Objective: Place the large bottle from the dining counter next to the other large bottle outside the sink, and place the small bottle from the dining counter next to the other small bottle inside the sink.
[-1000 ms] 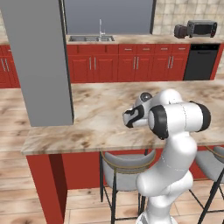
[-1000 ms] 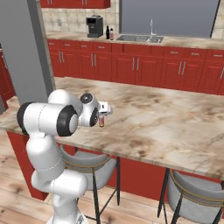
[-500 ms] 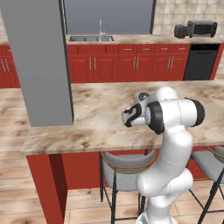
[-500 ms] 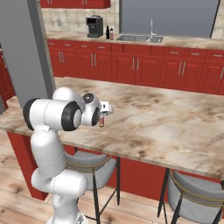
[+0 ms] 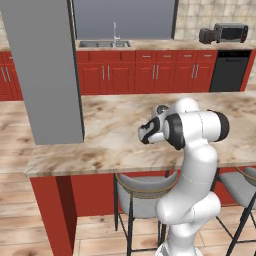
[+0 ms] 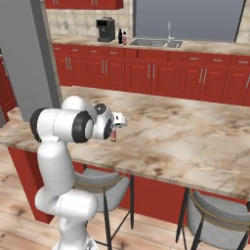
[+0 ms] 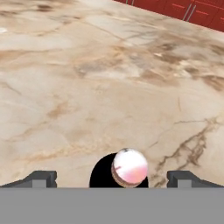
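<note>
Marbled desk (image 7: 87, 65) stretches ahead; a small bottle (image 7: 129, 168) stands upright on it, directly below the hand (image 7: 112, 178), between its spread fingertips (image 7: 40, 178); neither touches it.

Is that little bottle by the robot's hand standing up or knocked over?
Standing up. The small bottle rises straight from the dining counter; the hand view looks down on its round cap.

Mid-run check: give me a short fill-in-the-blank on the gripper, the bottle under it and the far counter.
1. The gripper has its jaws ____.
2. In the hand view, the bottle sits ____ the two fingertips.
3. That bottle stands on the ____ dining counter.
4. On the far counter, two bottles stand beside the black ____.

Missing words: open; between; marble; coffee machine
</note>
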Tool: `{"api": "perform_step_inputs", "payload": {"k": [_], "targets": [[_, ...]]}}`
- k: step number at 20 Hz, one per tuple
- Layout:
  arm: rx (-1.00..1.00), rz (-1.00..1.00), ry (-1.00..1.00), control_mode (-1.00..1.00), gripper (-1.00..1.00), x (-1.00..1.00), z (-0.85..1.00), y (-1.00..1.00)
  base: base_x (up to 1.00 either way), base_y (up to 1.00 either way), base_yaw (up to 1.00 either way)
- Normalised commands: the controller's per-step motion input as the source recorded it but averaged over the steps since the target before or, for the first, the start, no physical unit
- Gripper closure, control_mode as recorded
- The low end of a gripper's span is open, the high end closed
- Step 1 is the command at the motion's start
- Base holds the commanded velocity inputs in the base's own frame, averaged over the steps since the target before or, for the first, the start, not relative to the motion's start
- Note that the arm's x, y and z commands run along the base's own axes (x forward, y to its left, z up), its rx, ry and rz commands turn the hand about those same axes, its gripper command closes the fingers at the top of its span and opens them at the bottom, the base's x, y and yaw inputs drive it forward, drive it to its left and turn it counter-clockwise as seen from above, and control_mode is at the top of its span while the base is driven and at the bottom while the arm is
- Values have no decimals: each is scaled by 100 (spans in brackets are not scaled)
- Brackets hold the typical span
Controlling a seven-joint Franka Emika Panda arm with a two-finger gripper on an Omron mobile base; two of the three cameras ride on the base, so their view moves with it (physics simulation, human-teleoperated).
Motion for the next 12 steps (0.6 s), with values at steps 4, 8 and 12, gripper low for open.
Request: {"api": "perform_step_inputs", "payload": {"k": [4, 8, 12], "targets": [[0, 0, 0, -100, 100, 15, -1, 0, 0, 0, 0], [0, 0, 0, -100, 100, 7, -1, -1, 0, 0, 0], [0, 0, -1, -100, 100, 0, 0, -2, 0, 0, 0]]}}
